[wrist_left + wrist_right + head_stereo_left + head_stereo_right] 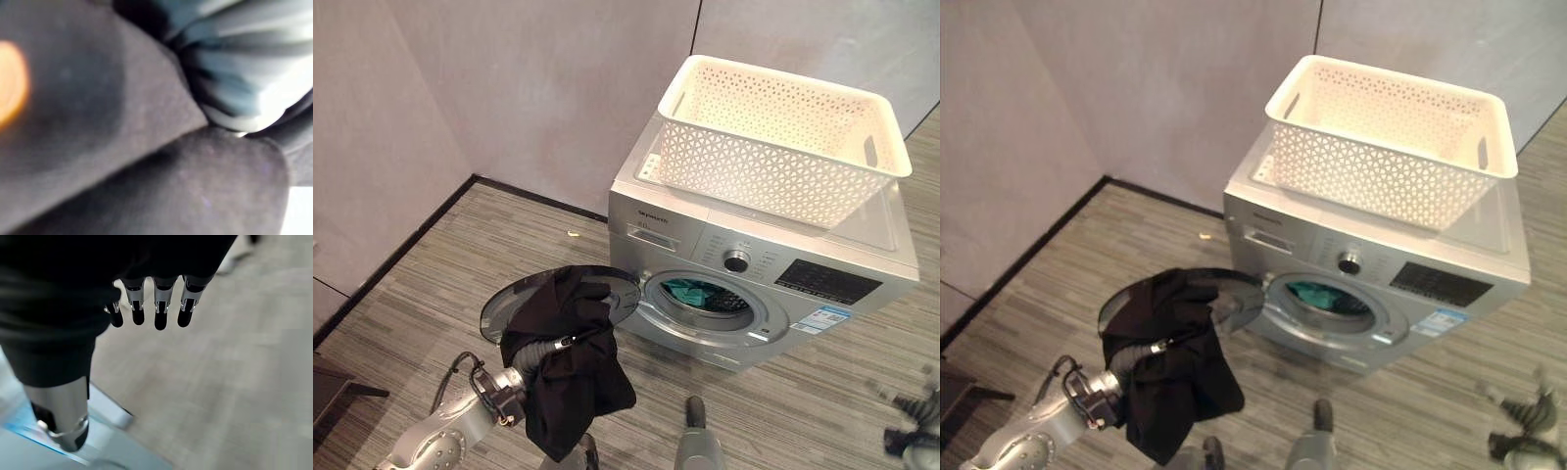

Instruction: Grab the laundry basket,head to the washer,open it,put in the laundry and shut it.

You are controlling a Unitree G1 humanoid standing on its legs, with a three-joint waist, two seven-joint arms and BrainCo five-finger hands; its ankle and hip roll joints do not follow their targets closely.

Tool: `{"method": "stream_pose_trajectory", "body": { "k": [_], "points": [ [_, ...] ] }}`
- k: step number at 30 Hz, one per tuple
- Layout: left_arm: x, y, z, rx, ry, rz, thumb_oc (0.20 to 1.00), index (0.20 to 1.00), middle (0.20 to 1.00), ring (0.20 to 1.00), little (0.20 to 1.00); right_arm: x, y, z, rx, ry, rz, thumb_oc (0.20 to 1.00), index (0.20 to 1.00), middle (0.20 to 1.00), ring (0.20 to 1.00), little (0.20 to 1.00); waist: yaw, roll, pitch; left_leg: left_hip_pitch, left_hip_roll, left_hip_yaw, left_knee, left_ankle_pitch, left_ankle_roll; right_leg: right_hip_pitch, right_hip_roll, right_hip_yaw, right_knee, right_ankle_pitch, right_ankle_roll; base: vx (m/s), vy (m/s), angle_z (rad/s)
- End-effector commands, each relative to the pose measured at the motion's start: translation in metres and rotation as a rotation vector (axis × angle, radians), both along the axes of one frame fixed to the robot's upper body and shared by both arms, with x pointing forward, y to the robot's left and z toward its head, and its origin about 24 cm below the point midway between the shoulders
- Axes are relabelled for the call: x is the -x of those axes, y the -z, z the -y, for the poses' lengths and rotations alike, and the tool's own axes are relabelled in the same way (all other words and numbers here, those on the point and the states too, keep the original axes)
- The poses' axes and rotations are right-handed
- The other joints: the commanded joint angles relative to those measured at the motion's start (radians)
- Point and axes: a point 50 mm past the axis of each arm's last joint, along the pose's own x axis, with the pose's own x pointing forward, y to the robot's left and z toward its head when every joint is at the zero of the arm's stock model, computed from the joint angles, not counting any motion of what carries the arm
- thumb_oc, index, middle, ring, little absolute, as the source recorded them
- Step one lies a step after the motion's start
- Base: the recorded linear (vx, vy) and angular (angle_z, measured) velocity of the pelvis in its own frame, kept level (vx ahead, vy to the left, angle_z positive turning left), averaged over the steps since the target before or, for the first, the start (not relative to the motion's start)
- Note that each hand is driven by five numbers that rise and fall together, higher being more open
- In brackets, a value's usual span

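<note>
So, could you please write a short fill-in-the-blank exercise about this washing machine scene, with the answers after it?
1. The white laundry basket stands on ____ of the washer.
2. The washer's round door is ____.
3. The left robot hand is covered by a garment whose colour is ____.
4. A teal garment lies inside the washer's ____.

Missing words: top; open; black; drum
</note>
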Motion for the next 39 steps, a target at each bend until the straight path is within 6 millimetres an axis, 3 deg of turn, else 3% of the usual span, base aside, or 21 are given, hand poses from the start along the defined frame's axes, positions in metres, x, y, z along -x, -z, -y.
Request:
{"method": "stream_pose_trajectory", "body": {
  "k": [1, 2, 4, 9, 15, 16, 17, 19, 23, 27, 28, 30, 32, 34, 37, 39],
  "points": [
    [-0.008, -0.023, 0.014, 0.082, 0.036, 0.139, 0.200, 0.200, 0.200, 0.200, 0.200, -0.035, -0.022, 0.015, 0.016, -0.062, 0.087, 1.000, 1.000, 1.000, 1.000, 1.000, -0.001, 0.013, -0.027, 0.060, 0.039, -0.027, -0.015, -0.017, -0.011, -0.053, 0.036, -0.029, 0.004, 0.082, -0.009, 0.01, -0.116, -0.06],
    [-0.008, -0.016, 0.014, 0.076, 0.019, 0.112, 0.200, 0.200, 0.200, 0.200, 0.200, -0.028, -0.006, 0.005, -0.050, -0.079, 0.024, 1.000, 1.000, 1.000, 1.000, 1.000, -0.001, 0.015, -0.018, 0.066, 0.050, -0.033, -0.025, -0.008, -0.019, -0.052, 0.046, -0.035, 0.011, 0.071, -0.014, 0.01, -0.097, 0.01],
    [-0.007, -0.006, 0.018, 0.055, 0.035, 0.082, 0.200, 0.200, 0.200, 0.200, 0.200, -0.023, 0.009, -0.005, -0.142, -0.081, -0.009, 1.000, 1.000, 1.000, 1.000, 1.000, -0.004, 0.020, -0.010, 0.068, 0.064, -0.047, -0.051, 0.008, -0.028, -0.059, 0.055, -0.045, 0.023, 0.057, -0.019, 0.01, -0.158, 0.02],
    [-0.012, 0.013, 0.018, -0.007, -0.008, 0.052, 0.200, 0.200, 0.200, 0.200, 0.200, -0.026, 0.025, -0.019, -0.196, -0.157, -0.112, 1.000, 1.000, 1.000, 1.000, 1.000, -0.016, 0.036, 0.034, 0.039, 0.083, -0.062, -0.071, 0.036, -0.041, -0.127, 0.073, -0.040, 0.071, 0.038, -0.029, -0.07, -0.080, 0.15],
    [-0.029, 0.033, 0.030, -0.019, -0.096, 0.021, 0.200, 0.200, 0.200, 0.200, 0.200, -0.060, 0.022, -0.040, -0.158, -0.326, -0.122, 1.000, 1.000, 1.000, 1.000, 1.000, -0.022, 0.037, 0.110, -0.077, 0.104, -0.072, -0.006, 0.037, -0.053, -0.265, 0.083, -0.031, 0.176, 0.014, -0.041, -0.10, -0.054, 0.06],
    [-0.037, 0.033, 0.035, -0.029, -0.117, 0.032, 0.200, 0.200, 0.200, 0.200, 0.200, -0.071, 0.018, -0.045, -0.156, -0.356, -0.094, 1.000, 1.000, 1.000, 1.000, 1.000, -0.024, 0.034, 0.127, -0.114, 0.106, -0.079, 0.024, 0.034, -0.055, -0.298, 0.086, -0.033, 0.201, 0.008, -0.044, -0.15, -0.097, 0.04],
    [-0.056, 0.034, 0.054, 0.008, -0.171, 0.038, 0.200, 0.200, 0.200, 0.200, 0.200, -0.094, 0.010, -0.057, -0.137, -0.416, -0.041, 1.000, 1.000, 1.000, 1.000, 1.000, -0.027, 0.036, 0.153, -0.194, 0.114, -0.096, 0.089, 0.020, -0.056, -0.363, 0.087, -0.037, 0.243, -0.006, -0.050, -0.11, -0.107, 0.08],
    [-0.071, 0.037, 0.059, 0.002, -0.257, 0.031, 0.200, 0.200, 0.200, 0.200, 0.200, -0.113, 0.003, -0.078, -0.117, -0.538, -0.003, 1.000, 1.000, 1.000, 1.000, 1.000, -0.032, 0.031, 0.177, -0.253, 0.123, -0.103, 0.151, -0.002, -0.050, -0.421, 0.097, -0.037, 0.276, -0.015, -0.057, -0.06, -0.095, 0.03],
    [-0.098, 0.037, 0.063, 0.000, -0.386, 0.018, 0.200, 0.200, 0.200, 0.200, 0.200, -0.133, -0.013, -0.102, -0.104, -0.636, 0.112, 1.000, 1.000, 1.000, 1.000, 1.000, -0.044, 0.033, 0.210, -0.347, 0.160, -0.116, 0.257, -0.064, -0.051, -0.523, 0.120, -0.033, 0.370, -0.073, -0.063, 0.03, -0.061, -0.20],
    [-0.135, 0.019, 0.061, -0.004, -0.527, 0.043, 0.200, 0.200, 0.200, 0.200, 0.200, -0.136, -0.012, -0.111, -0.123, -0.651, 0.130, 1.000, 1.000, 1.000, 1.000, 1.000, -0.073, 0.021, 0.231, -0.466, 0.204, -0.123, 0.376, -0.112, -0.053, -0.671, 0.140, -0.023, 0.497, -0.123, -0.076, 0.02, -0.058, -0.20],
    [-0.135, 0.019, 0.061, -0.004, -0.527, 0.043, 0.200, 0.200, 0.200, 0.200, 0.200, -0.136, -0.012, -0.111, -0.123, -0.651, 0.130, 1.000, 1.000, 1.000, 1.000, 1.000, -0.073, 0.021, 0.231, -0.466, 0.204, -0.123, 0.376, -0.112, -0.053, -0.671, 0.140, -0.023, 0.498, -0.123, -0.076, 0.03, -0.093, -0.28],
    [-0.153, 0.005, 0.047, 0.018, -0.634, 0.054, 0.200, 0.200, 0.200, 0.200, 0.200, -0.132, -0.004, -0.117, -0.152, -0.662, 0.108, 1.000, 1.000, 1.000, 1.000, 1.000, -0.096, 0.000, 0.223, -0.529, 0.225, -0.121, 0.428, -0.134, -0.055, -0.748, 0.163, -0.015, 0.552, -0.147, -0.091, 0.05, -0.098, -0.15],
    [-0.159, -0.002, 0.042, 0.026, -0.662, 0.064, 0.200, 0.200, 0.200, 0.200, 0.200, -0.129, -0.002, -0.117, -0.161, -0.661, 0.095, 1.000, 1.000, 1.000, 1.000, 1.000, -0.104, -0.005, 0.219, -0.550, 0.236, -0.122, 0.442, -0.140, -0.056, -0.773, 0.167, -0.019, 0.564, -0.153, -0.093, 0.04, -0.064, -0.17],
    [-0.182, -0.028, 0.024, 0.049, -0.758, 0.100, 0.200, 0.200, 0.200, 0.200, 0.200, -0.123, 0.006, -0.117, -0.177, -0.668, 0.049, 1.000, 1.000, 1.000, 1.000, 1.000, -0.127, -0.023, 0.214, -0.602, 0.257, -0.129, 0.473, -0.153, -0.060, -0.826, 0.185, -0.019, 0.589, -0.164, -0.099, 0.06, -0.118, -0.24],
    [-0.208, -0.069, 0.015, 0.095, -0.811, 0.149, 0.200, 0.200, 0.200, 0.200, 0.200, -0.114, 0.013, -0.112, -0.212, -0.648, 0.008, 1.000, 1.000, 1.000, 1.000, 1.000, -0.154, -0.031, 0.205, -0.634, 0.272, -0.142, 0.480, -0.159, -0.063, -0.858, 0.197, -0.029, 0.600, -0.177, -0.102, 0.07, -0.108, -0.21],
    [-0.215, -0.081, 0.015, 0.111, -0.825, 0.159, 0.200, 0.200, 0.200, 0.200, 0.200, -0.114, 0.014, -0.111, -0.224, -0.641, 0.007, 1.000, 1.000, 1.000, 1.000, 1.000, -0.161, -0.028, 0.202, -0.651, 0.273, -0.152, 0.483, -0.159, -0.063, -0.873, 0.202, -0.031, 0.608, -0.182, -0.104, 0.08, -0.093, -0.11]
  ]
}}
